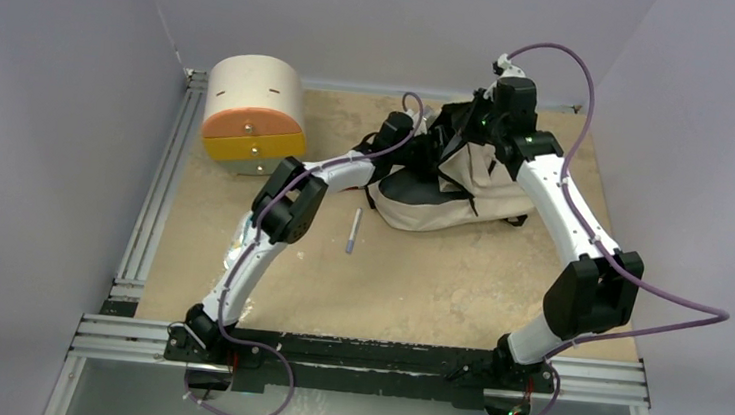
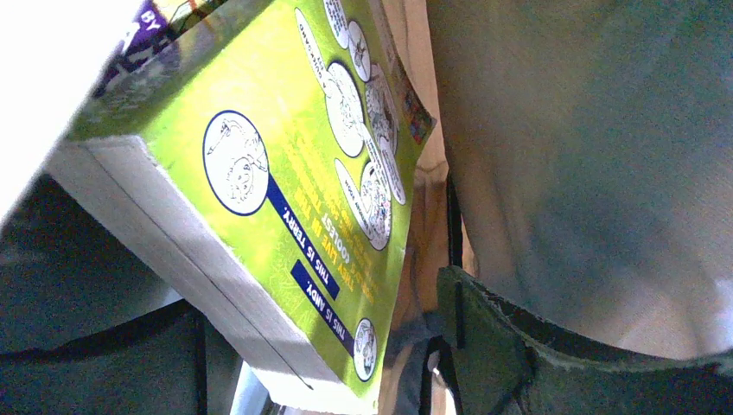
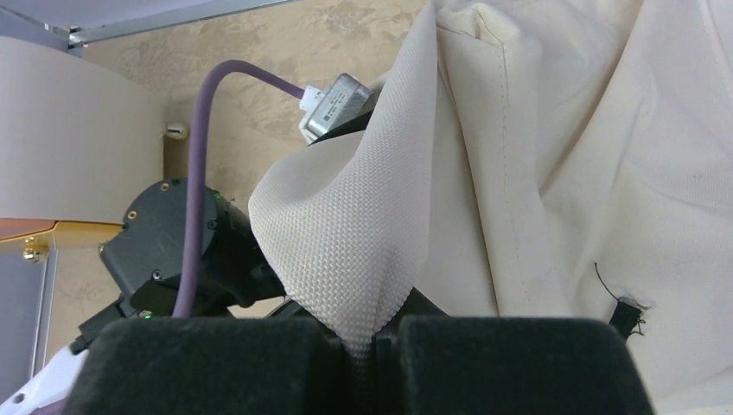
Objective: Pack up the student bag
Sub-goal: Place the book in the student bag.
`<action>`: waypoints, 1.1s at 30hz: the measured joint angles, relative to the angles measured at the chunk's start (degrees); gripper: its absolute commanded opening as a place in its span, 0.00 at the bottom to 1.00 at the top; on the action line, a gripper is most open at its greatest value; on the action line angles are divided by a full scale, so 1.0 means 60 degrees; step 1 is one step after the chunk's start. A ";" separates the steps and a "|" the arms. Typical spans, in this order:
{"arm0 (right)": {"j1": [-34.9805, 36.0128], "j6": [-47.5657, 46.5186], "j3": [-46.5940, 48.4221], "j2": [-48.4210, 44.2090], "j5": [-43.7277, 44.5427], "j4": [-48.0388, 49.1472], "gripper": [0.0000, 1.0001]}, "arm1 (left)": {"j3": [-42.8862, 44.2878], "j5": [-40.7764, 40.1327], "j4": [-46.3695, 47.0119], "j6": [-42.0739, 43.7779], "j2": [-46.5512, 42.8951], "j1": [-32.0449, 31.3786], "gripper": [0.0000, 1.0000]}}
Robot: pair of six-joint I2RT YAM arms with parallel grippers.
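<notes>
Far back on the table [image 1: 416, 292], right of centre, the bag [image 1: 455, 190] slumps: cream woven fabric, black straps, dark lining showing at its open mouth. The right gripper [image 3: 372, 341] pinches a fold of the cream cloth, holding the rim up. The left gripper [image 1: 411, 143] reaches into the mouth from the left; its fingers are spread. A green book [image 2: 285, 190] sits tilted inside.

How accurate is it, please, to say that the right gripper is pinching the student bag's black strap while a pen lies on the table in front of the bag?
Not quite. The right gripper is pinching a fold of cream fabric of the student bag, not a black strap, as the right wrist view shows. The pen does lie on the table in front of the bag.
</notes>
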 measured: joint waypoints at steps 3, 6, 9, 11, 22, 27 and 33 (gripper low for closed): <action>0.0000 -0.0004 -0.0066 0.0000 0.0004 0.0040 0.00 | -0.0474 -0.0007 -0.0095 0.0193 -0.0364 0.0076 0.76; 0.0000 0.0000 -0.0175 -0.0029 0.0062 0.0146 0.00 | -0.0976 -0.0087 -0.0397 0.0506 -0.0834 0.0113 0.76; 0.0000 -0.0004 -0.0204 -0.0073 0.0229 0.0182 0.00 | -0.1504 -0.0331 -0.0732 0.0929 -0.1410 0.0124 0.77; 0.0000 0.0000 -0.0204 -0.0109 0.0291 0.0182 0.00 | -0.1810 -0.0514 -0.0991 0.1198 -0.1814 0.0127 0.77; 0.0000 -0.0004 -0.0364 -0.0168 0.0437 0.0386 0.00 | -0.1960 -0.0688 -0.1617 0.1708 -0.2277 0.0182 0.72; 0.0000 -0.0004 -0.0364 -0.0168 0.0437 0.0401 0.00 | -0.1960 -0.0747 -0.1865 0.1872 -0.2277 0.0182 0.53; 0.0000 -0.0004 -0.0382 -0.0168 0.0433 0.0463 0.00 | -0.1275 -0.0557 -0.2047 0.1920 -0.1934 0.0178 0.35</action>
